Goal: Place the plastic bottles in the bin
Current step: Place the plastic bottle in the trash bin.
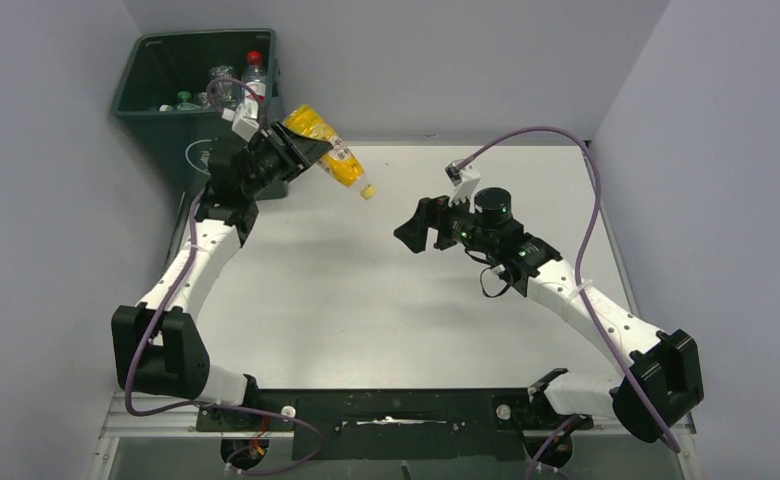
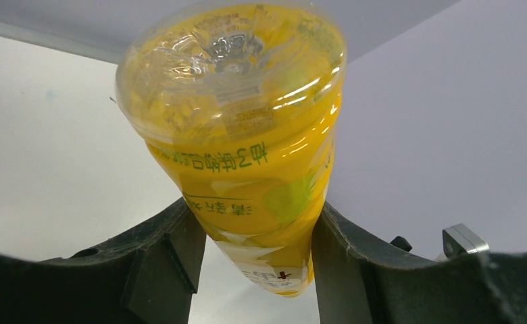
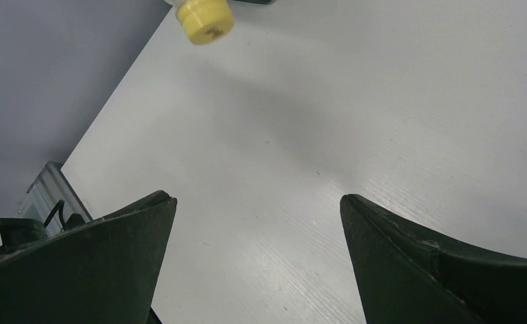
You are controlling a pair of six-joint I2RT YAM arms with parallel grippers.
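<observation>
Left end effector [image 1: 304, 148]: clenched on slim yellow plastic bottle [image 1: 344, 165], carried above tabletop [image 1: 366, 300]. Long axis: base toward tall dark green plastic bin [image 1: 161, 130], close behind-left; cap points away. Right end effector [image 1: 416, 228]: spread wide, empty, farther off.

Top view: fixed high, behind arm bases [image 1: 228, 385], tilted down and forward. Takes in whole tabletop [image 1: 366, 300], both arms, bin [image 1: 161, 125] at far left corner. Farthest, widest view.

Left wrist: looks out along left pincer [image 2: 254, 229]. Very close; bottle [image 2: 237, 115], bottom end nearest, fills middle of frame.

Right wrist: looks out between fingers of right pincer [image 3: 257, 202], low over tabletop, facing toward far left.

Shared: bottle in all three. Whole from top, bottom end at left wrist, only cap [image 3: 205, 19] at right wrist's upper edge.
</observation>
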